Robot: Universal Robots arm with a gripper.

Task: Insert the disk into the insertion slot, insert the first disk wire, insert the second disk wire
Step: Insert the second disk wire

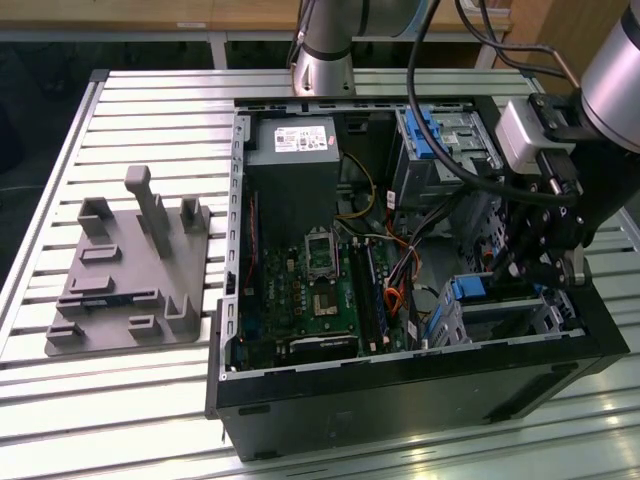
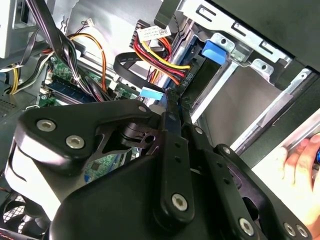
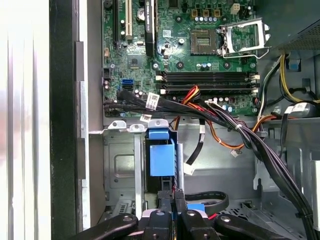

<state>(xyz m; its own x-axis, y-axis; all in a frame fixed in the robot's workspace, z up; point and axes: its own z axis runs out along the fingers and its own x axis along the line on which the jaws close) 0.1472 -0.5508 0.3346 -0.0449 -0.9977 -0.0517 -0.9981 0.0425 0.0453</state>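
Gripper (image 1: 527, 262) inside PC case (image 1: 400, 400), fingers pinched together over the cage at exterior view's right; can't tell if it grips anything. Disk (image 3: 162, 157) sits in insertion slot (image 3: 120, 165).

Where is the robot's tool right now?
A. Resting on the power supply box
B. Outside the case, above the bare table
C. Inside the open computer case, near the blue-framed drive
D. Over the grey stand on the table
C: the exterior view shows the tool down inside the computer case, just above the blue-framed drive at the case's near corner.
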